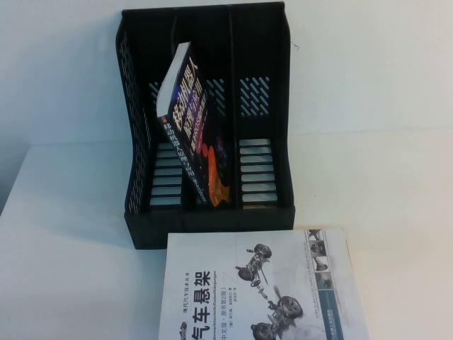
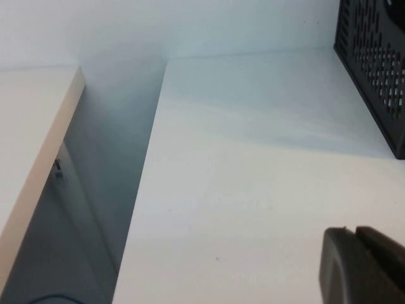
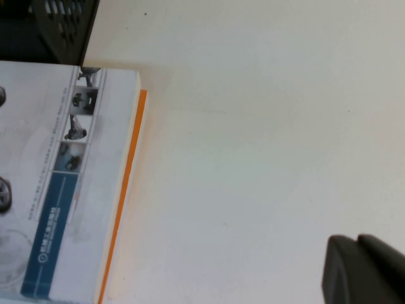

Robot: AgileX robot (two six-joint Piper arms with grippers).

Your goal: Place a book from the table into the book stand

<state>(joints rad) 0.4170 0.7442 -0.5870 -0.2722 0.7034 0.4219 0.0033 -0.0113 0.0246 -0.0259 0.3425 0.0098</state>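
Note:
The black-covered book [image 1: 190, 127] with the big white title stands tilted in the middle slot of the black book stand [image 1: 205, 219], its top leaning left over the divider. The stand sits at the back middle of the white table [image 1: 64, 269]. Neither arm shows in the high view. In the left wrist view my left gripper [image 2: 354, 231] hangs over bare table, fingers together and empty, with the stand's mesh side [image 2: 376, 63] off to one side. In the right wrist view my right gripper [image 3: 356, 239] is also shut and empty over bare table beside the white book.
A white-covered book [image 1: 262, 290] with grey car-suspension drawings lies flat in front of the stand, at the near edge; it shows in the right wrist view [image 3: 57, 183] with an orange edge. A gap beside the table's left edge [image 2: 142, 190] shows in the left wrist view.

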